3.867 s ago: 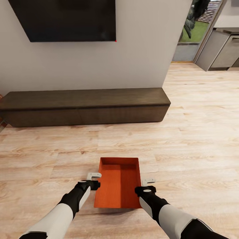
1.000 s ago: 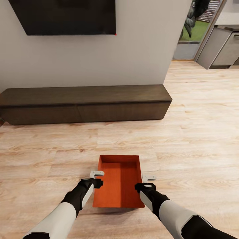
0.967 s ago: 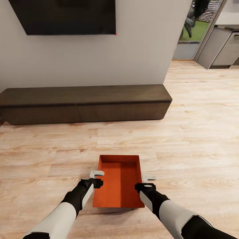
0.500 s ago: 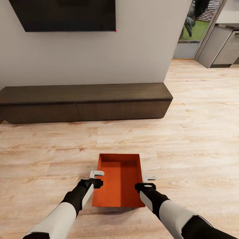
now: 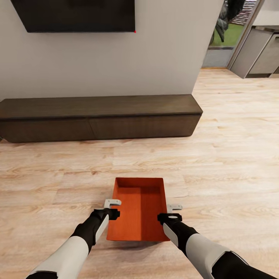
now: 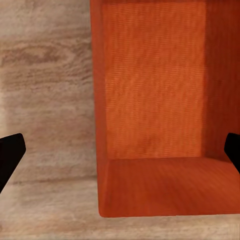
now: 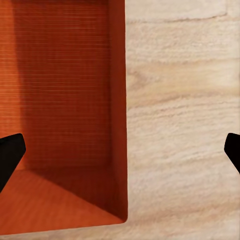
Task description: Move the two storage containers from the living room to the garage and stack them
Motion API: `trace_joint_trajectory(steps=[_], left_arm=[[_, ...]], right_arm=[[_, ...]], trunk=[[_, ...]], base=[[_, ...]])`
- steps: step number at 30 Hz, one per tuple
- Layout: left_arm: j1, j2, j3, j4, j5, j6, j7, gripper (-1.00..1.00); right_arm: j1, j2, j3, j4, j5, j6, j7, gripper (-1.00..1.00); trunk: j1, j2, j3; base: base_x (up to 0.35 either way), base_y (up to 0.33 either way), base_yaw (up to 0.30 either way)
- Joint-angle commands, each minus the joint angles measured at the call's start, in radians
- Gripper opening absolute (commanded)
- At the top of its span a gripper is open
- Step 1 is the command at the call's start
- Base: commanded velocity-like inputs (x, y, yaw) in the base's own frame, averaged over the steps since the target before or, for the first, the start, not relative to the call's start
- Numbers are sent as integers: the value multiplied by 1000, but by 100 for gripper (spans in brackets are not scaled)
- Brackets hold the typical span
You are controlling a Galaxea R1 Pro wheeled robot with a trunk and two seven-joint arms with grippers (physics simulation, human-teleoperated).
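One orange-red storage container [image 5: 139, 209] lies on the light wood-plank living room floor, right in front of me and between my two arms. My left gripper [image 5: 114, 206] stands open at the container's left wall [image 6: 100, 100], with its dark fingertips [image 6: 10, 155] far apart on either side of that wall. My right gripper [image 5: 169, 211] is open in the same way at the right wall [image 7: 118, 100], one fingertip [image 7: 10, 155] over the container's inside and the other over the planks. The container [image 7: 60, 90] has nothing in it.
A low dark wood console [image 5: 97, 116] runs along the pale wall ahead, under a black TV [image 5: 77, 15]. To the right the plank floor [image 5: 232, 135] opens toward grey cabinets [image 5: 259, 54] and a glass door with greenery [image 5: 224, 31].
The whole picture has shifted a little, with the TV sliding up and the console shifting, so the camera has moved. Arms, grippers and container keep their places relative to each other.
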Motion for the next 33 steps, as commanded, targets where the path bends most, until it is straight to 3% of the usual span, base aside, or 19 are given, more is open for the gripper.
trace_joint_trajectory(steps=[1, 5, 15, 27, 33], left_arm=[[0, 0, 1, -2, -5, 6, 2, 100], [0, 4, 2, -3, -4, 5, 2, 100], [0, 10, 4, -5, -4, 5, 1, 100], [0, 11, 5, -4, -4, 5, 1, 100], [0, 26, 51, -11, -3, 5, 0, 100]], right_arm=[[0, -1, 9, -2, -4, 7, -7, 100], [0, -1, 9, -2, -4, 8, -7, 100], [0, -1, 9, -2, -4, 7, -7, 100], [0, -2, 9, -2, -4, 7, -7, 100], [0, -2, 9, -2, -4, 7, -7, 100]], trunk=[[4, -8, -4], [19, -36, -16], [19, -36, -16], [65, -120, -54], [65, -120, -54]], base=[[0, 0, 0], [0, 0, 0], [0, 0, 0], [0, 0, 0], [0, 0, 0]])
